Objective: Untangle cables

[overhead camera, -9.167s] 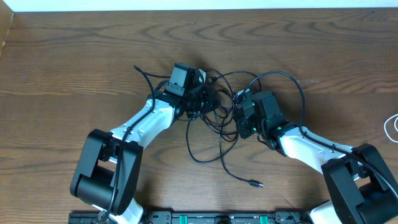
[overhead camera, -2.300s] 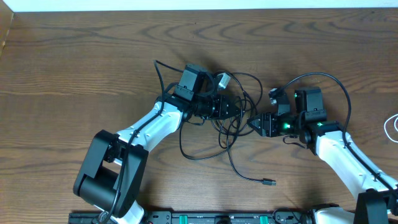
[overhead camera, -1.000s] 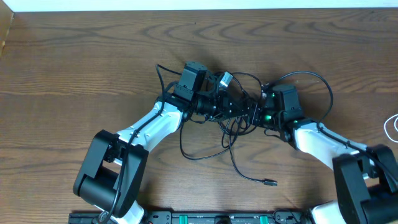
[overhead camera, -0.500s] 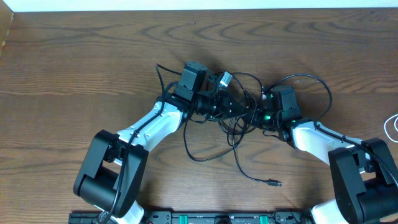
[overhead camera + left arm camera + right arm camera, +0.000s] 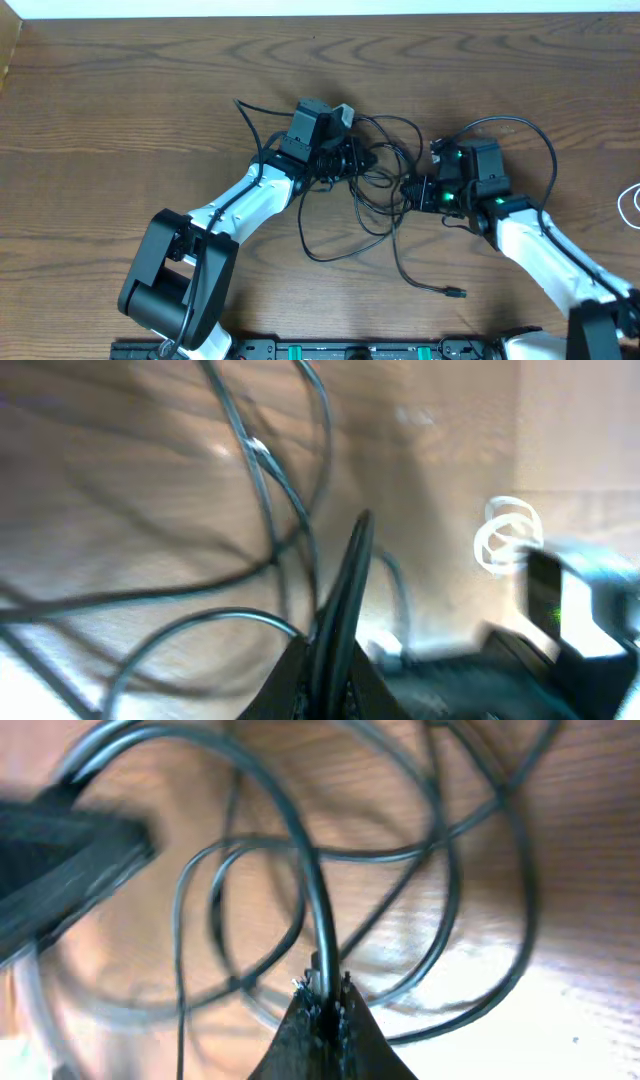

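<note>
Black cables lie in a tangle of loops at the table's middle, between my two grippers. My left gripper is shut on black cable strands at the tangle's left side. At the right side, my right gripper is shut on one black cable that arcs up out of its jaws. A loose plug end trails toward the table's front. A white cable lies coiled apart at the far right edge and shows as a white coil in the left wrist view.
The thicker black wire of the right arm loops behind that wrist. The left arm's own wire sticks out to the upper left. The table's back edge meets a white wall.
The right gripper has shut on a black cable and drawn back to the right with it. The left gripper has pulled slightly left. The tangle has spread, and the loose plug end has slid right.
</note>
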